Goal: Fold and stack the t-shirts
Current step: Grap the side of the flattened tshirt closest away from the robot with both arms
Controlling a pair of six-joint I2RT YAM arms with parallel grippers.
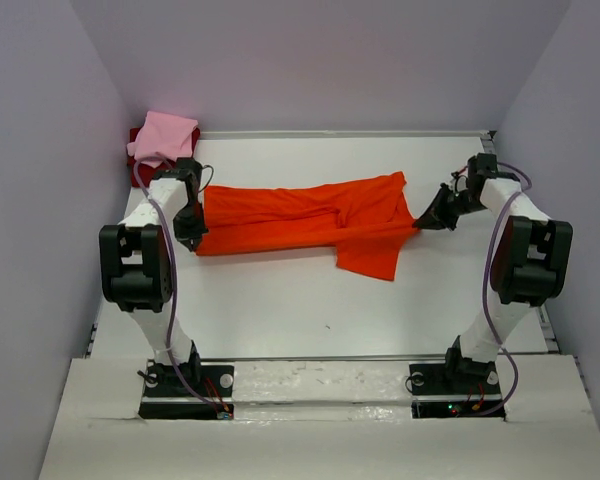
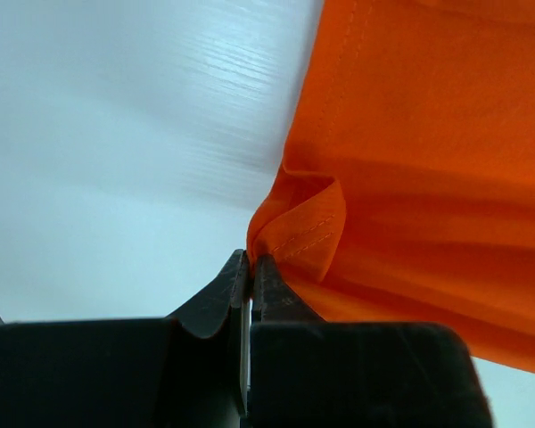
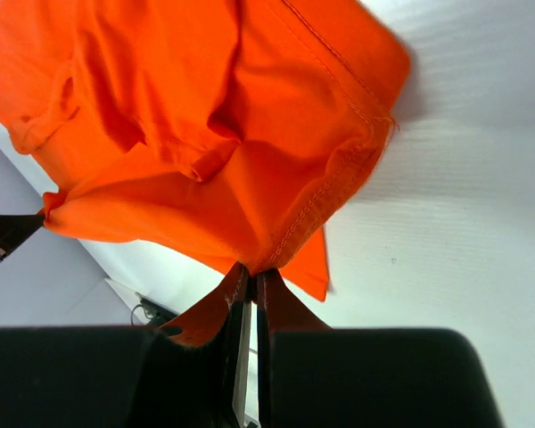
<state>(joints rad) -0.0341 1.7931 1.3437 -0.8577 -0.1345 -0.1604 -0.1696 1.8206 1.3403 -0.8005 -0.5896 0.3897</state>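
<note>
The white table (image 1: 310, 320) carries the orange-red t-shirt (image 1: 300, 215), which is drawn out into a long, crumpled band running left to right across the middle of the surface, with one flap hanging toward the near edge at its right end. The left arm (image 1: 145, 250) stands at the shirt's left end and the right arm (image 1: 520, 260) at its right end, each bent over toward the cloth. Beyond the shirt's left end, in the far corner and well apart from it, the light pink t-shirt (image 1: 165, 137) lies folded small on top of the dark red t-shirt (image 1: 136, 135), of which only edges show at the pink one's left, front and right sides. The left gripper (image 2: 251, 259) is pinched narrow on a stitched hem corner at the shirt's left end, the cloth bunching into a small fold just ahead of the tips. The right gripper (image 3: 248, 272) is likewise clamped tight on a hemmed corner at the shirt's right end, the fabric fanning out from its tips.
</note>
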